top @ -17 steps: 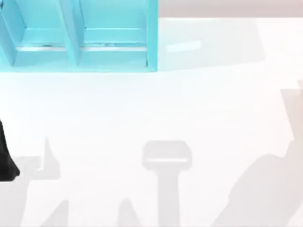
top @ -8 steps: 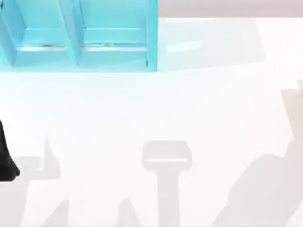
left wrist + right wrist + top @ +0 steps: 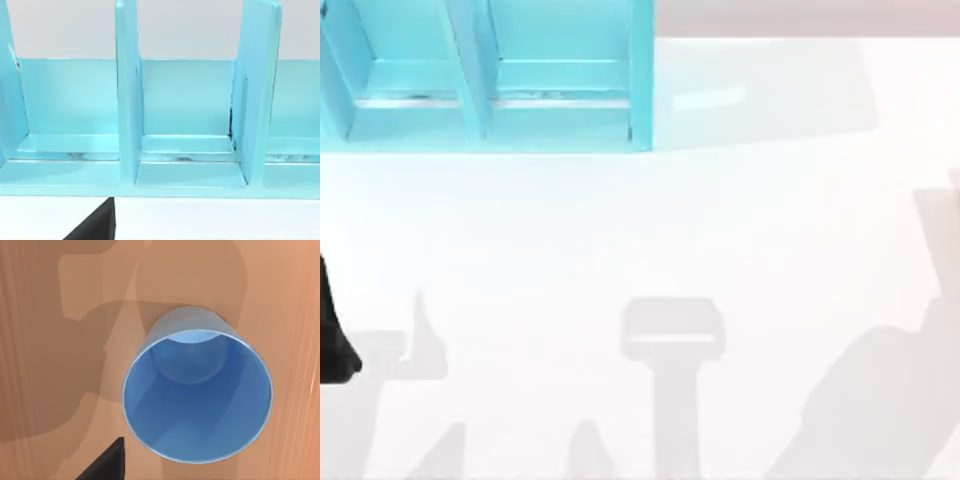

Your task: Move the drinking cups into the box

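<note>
A plain blue drinking cup [image 3: 197,390] stands upright and empty on a brown cardboard surface [image 3: 45,365], apparently the floor of the box. My right gripper [image 3: 106,464] shows as a dark tip just beside the cup's rim, above the cardboard and not around the cup. A dark tip of my left gripper [image 3: 95,226] hangs in front of a light blue rack. At the top view's left edge, a dark piece of my left arm [image 3: 334,345] sits over the white table [image 3: 650,230].
The light blue rack [image 3: 490,80] with upright dividers stands at the table's back left. Its open compartments [image 3: 187,115] face the left wrist camera. Grey arm shadows lie across the table's front.
</note>
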Motion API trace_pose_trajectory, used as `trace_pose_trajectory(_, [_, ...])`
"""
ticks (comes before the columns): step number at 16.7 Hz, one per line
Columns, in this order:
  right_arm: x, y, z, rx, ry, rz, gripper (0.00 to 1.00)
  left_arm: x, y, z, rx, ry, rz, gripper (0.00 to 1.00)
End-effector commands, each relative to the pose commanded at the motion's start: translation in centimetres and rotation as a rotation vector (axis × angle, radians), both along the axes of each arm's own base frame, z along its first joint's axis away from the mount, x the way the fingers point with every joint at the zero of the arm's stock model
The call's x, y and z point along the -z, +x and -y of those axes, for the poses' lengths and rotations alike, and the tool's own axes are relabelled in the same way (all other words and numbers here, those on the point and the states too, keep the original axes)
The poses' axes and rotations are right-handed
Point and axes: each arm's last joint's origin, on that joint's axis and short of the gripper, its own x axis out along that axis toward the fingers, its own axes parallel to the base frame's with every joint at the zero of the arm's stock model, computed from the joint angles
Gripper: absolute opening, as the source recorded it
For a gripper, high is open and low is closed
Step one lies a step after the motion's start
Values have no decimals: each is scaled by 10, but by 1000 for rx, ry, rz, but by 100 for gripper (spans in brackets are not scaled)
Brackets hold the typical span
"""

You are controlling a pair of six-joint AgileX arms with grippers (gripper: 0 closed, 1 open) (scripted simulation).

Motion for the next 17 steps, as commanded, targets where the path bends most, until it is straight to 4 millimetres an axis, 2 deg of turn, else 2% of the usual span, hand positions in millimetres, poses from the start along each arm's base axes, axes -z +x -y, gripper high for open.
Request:
trace_pose_trajectory(4, [-1, 0, 1, 2, 0, -1, 100, 0, 0, 0, 0, 0, 0, 100])
trace_pose_trajectory(6, [-8, 1, 2, 2, 2, -5, 100, 0, 0, 0, 0, 0, 0, 100])
trace_pose_trajectory(8, [-25, 3, 4, 4, 5, -10, 100, 0, 0, 0, 0, 0, 0, 100])
trace_pose_trajectory(13, [-84, 3, 3, 3, 0, -2, 100, 0, 0, 0, 0, 0, 0, 100])
trace_pose_trajectory(15, [-97, 0, 1, 2, 0, 0, 100, 0, 0, 0, 0, 0, 0, 100])
trace_pose_trajectory(17, [-100, 0, 1, 2, 0, 0, 100, 0, 0, 0, 0, 0, 0, 100])
